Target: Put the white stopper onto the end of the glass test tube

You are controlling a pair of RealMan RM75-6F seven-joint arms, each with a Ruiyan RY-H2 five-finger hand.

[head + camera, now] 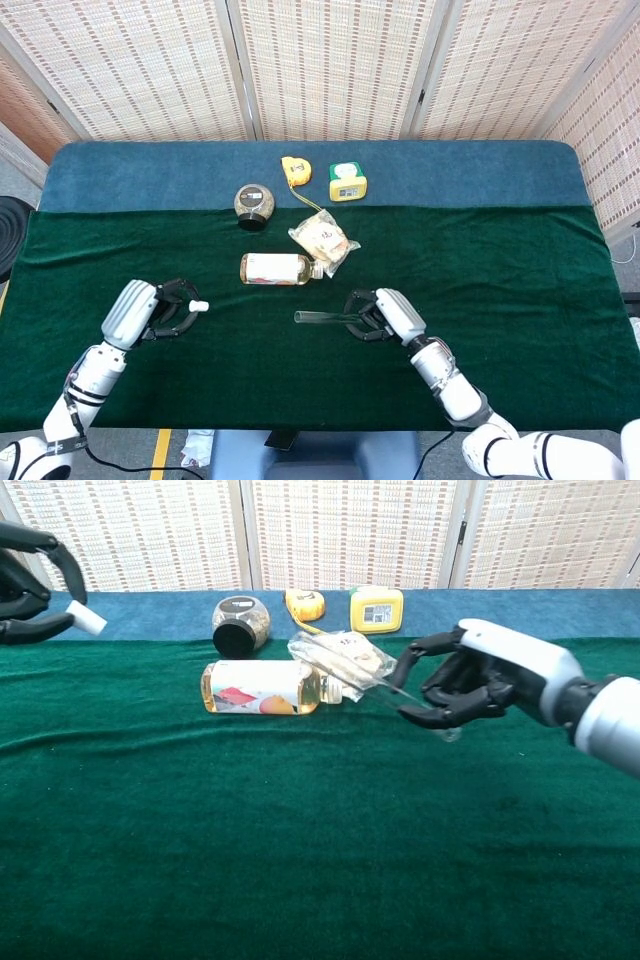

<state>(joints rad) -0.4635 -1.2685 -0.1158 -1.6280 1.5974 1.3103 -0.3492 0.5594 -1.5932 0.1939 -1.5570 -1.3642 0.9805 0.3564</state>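
Observation:
My right hand (pixel 388 314) (pixel 480 677) holds the clear glass test tube (pixel 318 317) (pixel 345 672) by one end, above the green cloth near the table's middle. The tube's free end points toward my left side. My left hand (pixel 150 310) (pixel 28 583) is raised at the left and pinches the small white stopper (pixel 199 305) (pixel 88 619) at its fingertips. The stopper's tip faces right, toward the tube, with a wide gap between the two.
A bottle (pixel 277 269) (pixel 262 687) lies on its side behind the tube, next to a clear snack packet (pixel 324 241) (pixel 347 663). Farther back stand a dark jar (pixel 254 203), a yellow tape measure (pixel 295 170) and a yellow box (pixel 347 182).

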